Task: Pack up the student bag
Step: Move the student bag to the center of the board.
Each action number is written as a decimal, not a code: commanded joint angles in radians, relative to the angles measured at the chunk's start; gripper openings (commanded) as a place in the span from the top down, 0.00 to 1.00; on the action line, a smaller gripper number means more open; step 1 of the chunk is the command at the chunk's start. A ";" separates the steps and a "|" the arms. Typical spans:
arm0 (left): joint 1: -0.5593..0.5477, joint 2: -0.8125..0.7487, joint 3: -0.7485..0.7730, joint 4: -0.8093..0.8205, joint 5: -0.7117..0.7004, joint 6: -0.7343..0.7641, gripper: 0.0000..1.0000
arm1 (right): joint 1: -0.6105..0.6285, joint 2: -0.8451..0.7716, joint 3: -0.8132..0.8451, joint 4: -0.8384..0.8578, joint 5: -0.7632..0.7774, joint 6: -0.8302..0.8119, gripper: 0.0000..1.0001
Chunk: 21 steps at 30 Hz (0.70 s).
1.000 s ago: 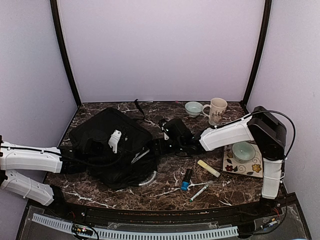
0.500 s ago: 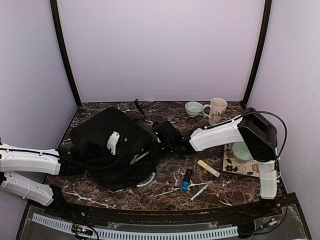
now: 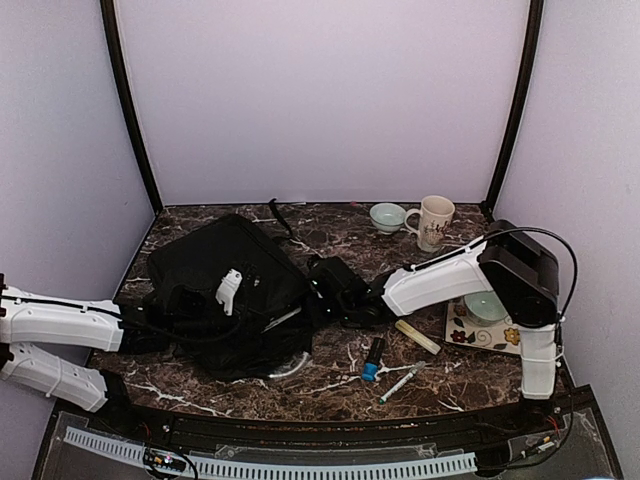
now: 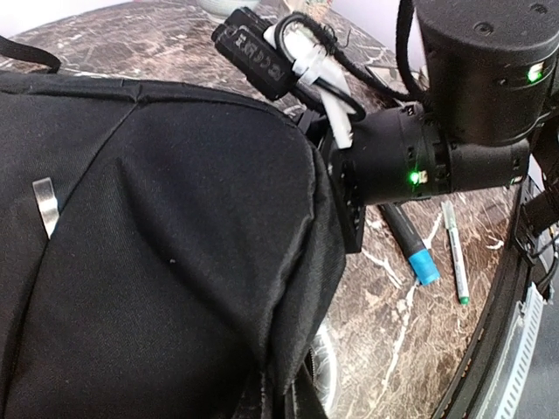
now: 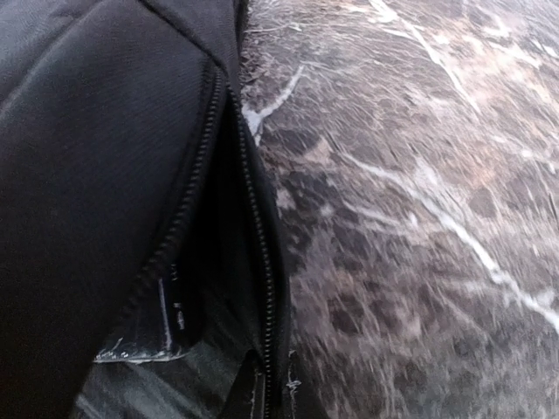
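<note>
Student bag point(image 3: 200, 270): you see it lying flat on the surface point(image 3: 320, 385), toward 9 o'clock, with the zip gaping at its 3 o'clock edge.
Right pincer point(image 3: 316, 300): closed narrow at this 3 o'clock edge; you cannot tell if it pinches fabric.
Left pincer: pinching the bag's fabric near its open edge, closed.

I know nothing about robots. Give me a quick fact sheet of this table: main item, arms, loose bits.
Main item: black student bag, lying flat, left of centre
Bag zipper: parted on the side facing the right arm
Right end effector: shut, at the bag's right edge
Left arm: reaches the bag's open edge
Loose stationery: yellow highlighter, blue-capped marker, pen
Crockery: mug, small bowl, floral plate
</note>
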 commanded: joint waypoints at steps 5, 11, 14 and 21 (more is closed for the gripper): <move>-0.007 0.113 0.073 0.088 0.077 0.002 1.00 | -0.017 -0.189 -0.212 0.040 0.028 0.047 0.97; -0.020 0.239 0.163 0.114 0.118 -0.005 1.00 | -0.059 -0.286 -0.354 0.082 0.012 0.066 0.93; -0.029 0.276 0.194 0.116 0.124 -0.006 1.00 | -0.065 -0.333 -0.405 0.098 0.002 0.066 0.87; -0.036 0.287 0.218 0.107 0.127 -0.004 0.98 | -0.063 -0.424 -0.468 0.108 -0.038 0.054 0.57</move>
